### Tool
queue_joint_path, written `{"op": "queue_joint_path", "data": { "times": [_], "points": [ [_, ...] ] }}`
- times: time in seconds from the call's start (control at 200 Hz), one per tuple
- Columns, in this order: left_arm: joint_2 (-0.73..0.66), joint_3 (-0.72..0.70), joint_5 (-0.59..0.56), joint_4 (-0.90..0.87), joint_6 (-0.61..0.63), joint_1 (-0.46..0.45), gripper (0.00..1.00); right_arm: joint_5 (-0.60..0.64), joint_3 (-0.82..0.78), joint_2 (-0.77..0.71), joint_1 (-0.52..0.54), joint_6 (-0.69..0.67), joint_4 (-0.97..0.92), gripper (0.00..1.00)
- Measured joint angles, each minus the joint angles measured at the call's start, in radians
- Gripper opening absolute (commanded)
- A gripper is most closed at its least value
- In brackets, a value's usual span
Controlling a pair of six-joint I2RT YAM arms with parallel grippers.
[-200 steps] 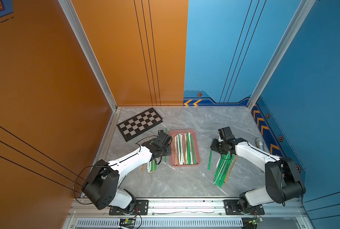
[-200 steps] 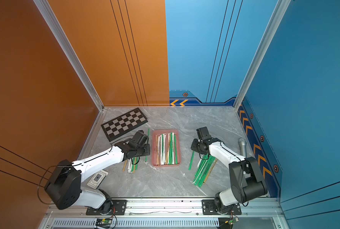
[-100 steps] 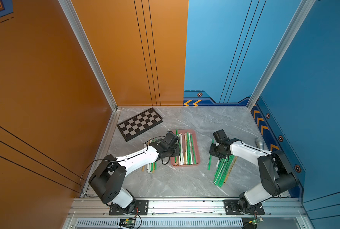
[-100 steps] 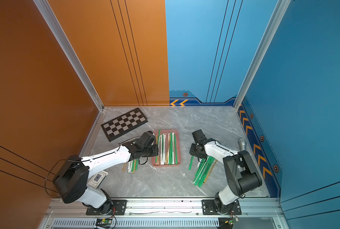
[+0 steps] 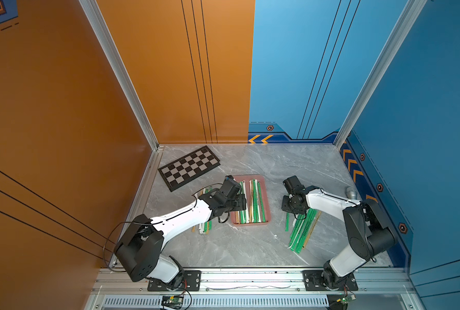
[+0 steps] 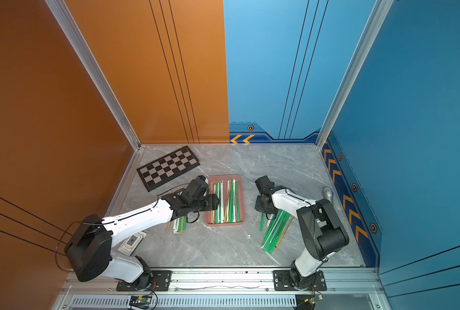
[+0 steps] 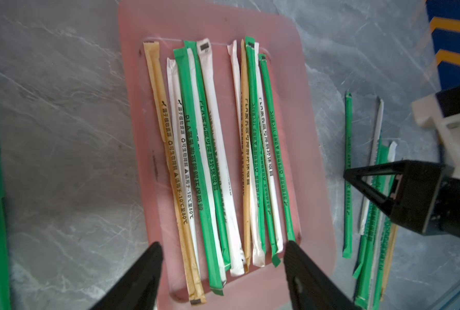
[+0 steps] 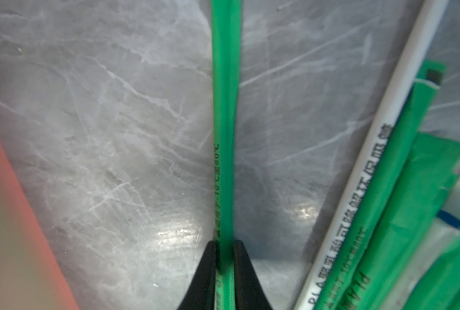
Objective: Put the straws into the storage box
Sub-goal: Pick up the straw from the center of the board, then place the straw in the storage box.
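While about ten straws (image 7: 204, 161) already lie lengthwise in the storage box (image 7: 132, 107), the task reads as roughly half done. Left tool (image 7: 223, 243): spread wide, empty, above the box's near end. Right tool (image 8: 224, 247): pinching one green straw (image 8: 224, 107) at the bench (image 5: 236, 247), just beside the box; lifted or not, cannot tell. Left to move: a pile (image 5: 302, 228) by the right arm and a smaller pile (image 5: 206, 228) by the left arm.

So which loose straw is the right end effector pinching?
The lone green straw, lying apart between the storage box and the pile of straws; the right end effector is closed on it.
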Motion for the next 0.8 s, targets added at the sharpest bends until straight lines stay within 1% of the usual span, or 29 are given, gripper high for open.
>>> {"op": "queue_joint_path", "data": {
  "times": [0.01,0.045,0.13,0.245,0.375,0.505,0.626,0.801],
  "points": [
    [-0.005,-0.002,-0.004,-0.001,-0.002,0.0,0.9,0.0,0.0,0.0,0.0,0.001,-0.001,0.09],
    [-0.02,-0.007,-0.013,-0.003,0.0,0.0,1.0,0.003,0.001,0.0,0.0,-0.002,-0.005,0.08],
    [-0.054,-0.022,-0.038,-0.014,0.008,0.003,0.99,0.008,0.004,-0.001,0.0,-0.004,-0.011,0.06],
    [-0.094,-0.049,-0.064,-0.035,0.01,0.022,0.99,0.008,0.005,-0.014,0.007,-0.004,-0.019,0.06],
    [-0.14,-0.091,-0.088,-0.064,0.021,0.064,0.99,-0.003,0.019,-0.072,0.023,-0.003,-0.032,0.06],
    [-0.187,-0.137,-0.113,-0.087,0.029,0.106,0.99,-0.017,0.075,-0.129,0.06,-0.003,-0.036,0.06],
    [-0.201,-0.17,-0.119,-0.109,0.035,0.14,0.99,-0.065,0.111,-0.157,0.095,0.0,-0.014,0.07],
    [-0.198,-0.216,-0.118,-0.128,0.036,0.187,0.99,-0.15,0.142,-0.15,0.134,0.003,0.037,0.07]
  ]
}}
